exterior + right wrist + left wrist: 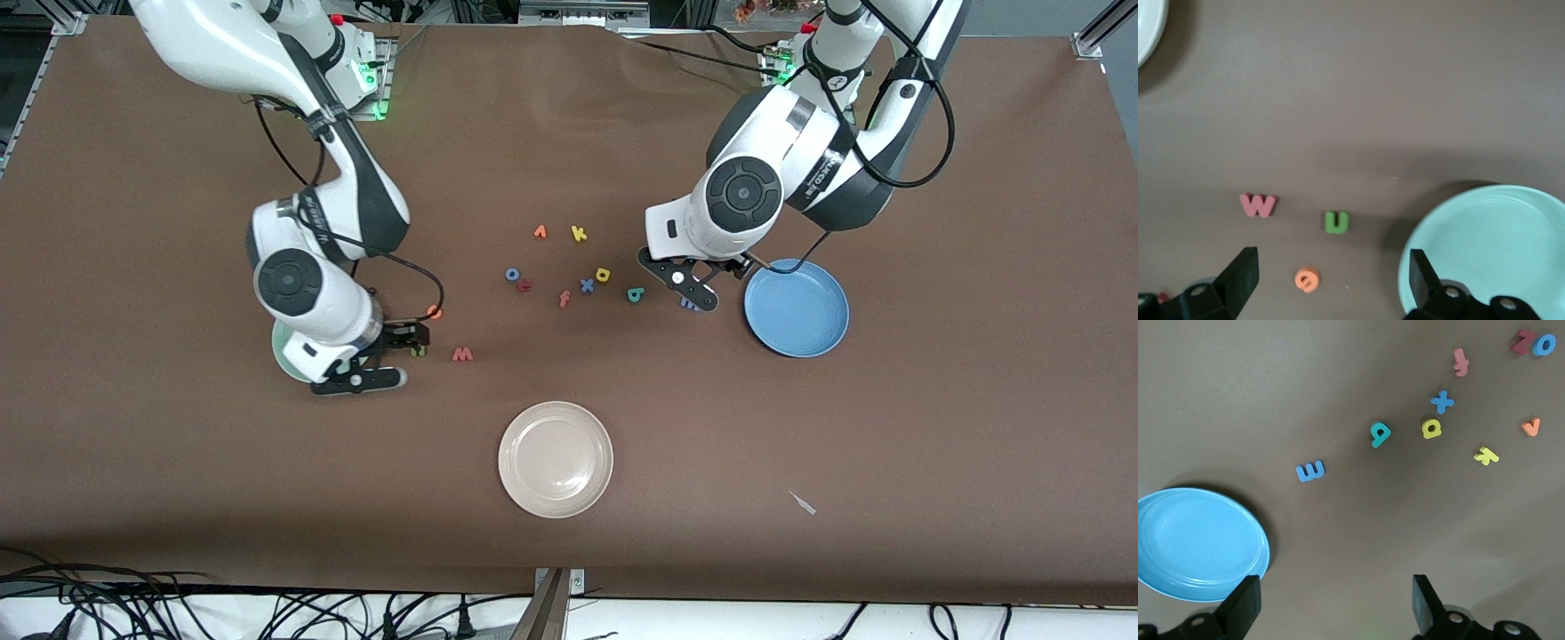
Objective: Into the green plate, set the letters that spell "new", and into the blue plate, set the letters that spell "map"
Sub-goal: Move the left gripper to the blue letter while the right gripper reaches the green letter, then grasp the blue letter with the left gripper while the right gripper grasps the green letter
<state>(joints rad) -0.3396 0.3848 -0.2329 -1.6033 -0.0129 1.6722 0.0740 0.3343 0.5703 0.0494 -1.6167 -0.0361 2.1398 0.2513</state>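
Letters for "new" lie on the bare worktop toward the right arm's end: the salmon-red w (pixel 462 354), the dark green n (pixel 1336 221) and the orange e (pixel 434 311). The n sits between the w and the green plate (pixel 1491 247); the e lies a little farther from the front camera than both. None of the 3 touches the plate or another letter.

Green plate: mostly hidden under the right arm in the front view, empty where the right wrist view shows it.

Letters for "map" lie near the worktop's middle, toward the left arm's end: the blue m (pixel 1311 471) closest to the blue plate (pixel 797 308), then the teal p (pixel 635 294), then the yellow a (pixel 603 275). All 3 are apart from each other and from the plate, which is empty.

Right gripper (pixel 391 356): well above the worktop between the green plate and the n, fingers (pixel 1239 275) spread apart, holding nothing.

Left gripper (pixel 698 289): high over the worktop above the m, just beside the blue plate, fingers (pixel 1245 599) spread apart, holding nothing.

Other items: a beige-white plate (pixel 556 459) toward the worktop's near edge, and 6 loose letters in the middle cluster, among them a yellow k (pixel 579 234) and a blue x (pixel 587 285).
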